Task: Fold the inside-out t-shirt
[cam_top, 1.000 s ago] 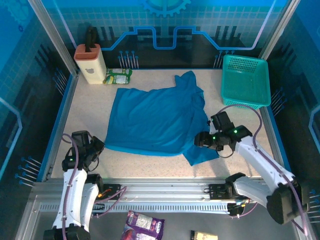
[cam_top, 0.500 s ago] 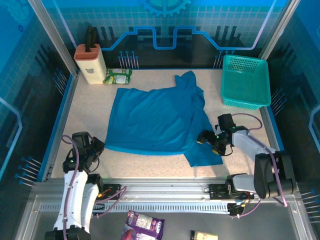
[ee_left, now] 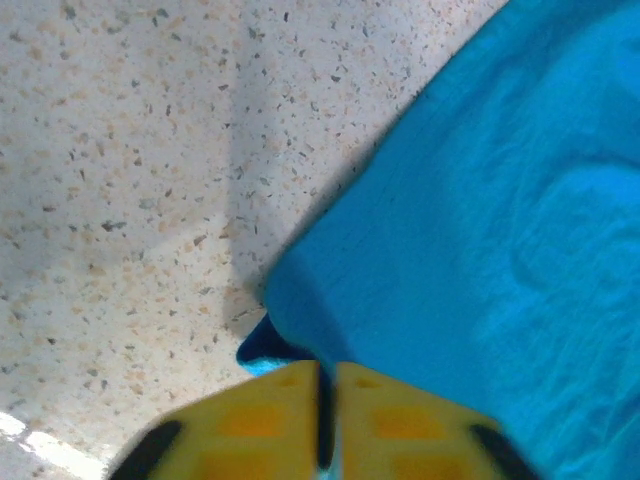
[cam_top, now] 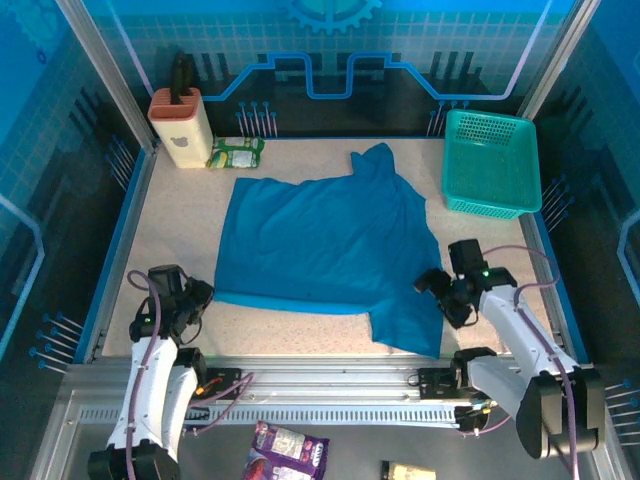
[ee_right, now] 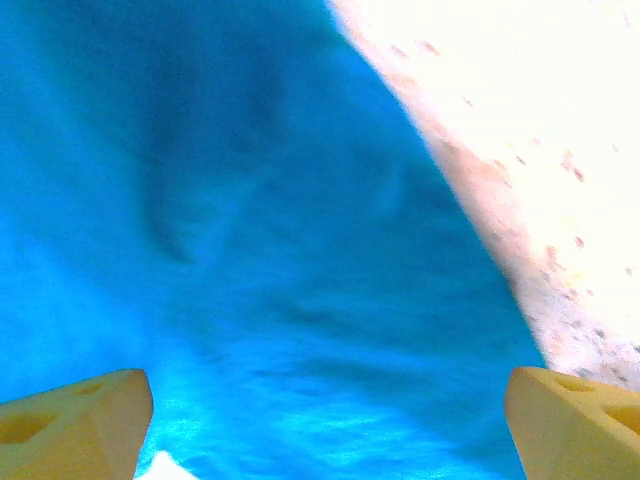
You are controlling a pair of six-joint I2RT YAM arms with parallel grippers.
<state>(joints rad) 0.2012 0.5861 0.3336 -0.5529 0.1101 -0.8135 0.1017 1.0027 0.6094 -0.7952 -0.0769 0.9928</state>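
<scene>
now the right gripper [cam_top: 432,288] sits farther from the teal basket [cam_top: 447,150] than a moment ago, closer to the near edge of the table [cam_top: 180,230]. the flap of the t-shirt [cam_top: 320,240] next to it lies wider and flatter than before. the blue t-shirt is spread on the table to the left of the basket. one pointy bit of it is beside the basket but does not touch it. the right gripper is just at the shirt's edge on the basket side. its two yellow fingers [ee_right: 70,420] are wide apart over the blue cloth and hold nothing. the left gripper [cam_top: 195,298] is well away from the basket, across the shirt, at the shirt's near corner. its fingers are almost together, with just a thin slit between them. i cannot tell if they pinch the cloth.
</scene>
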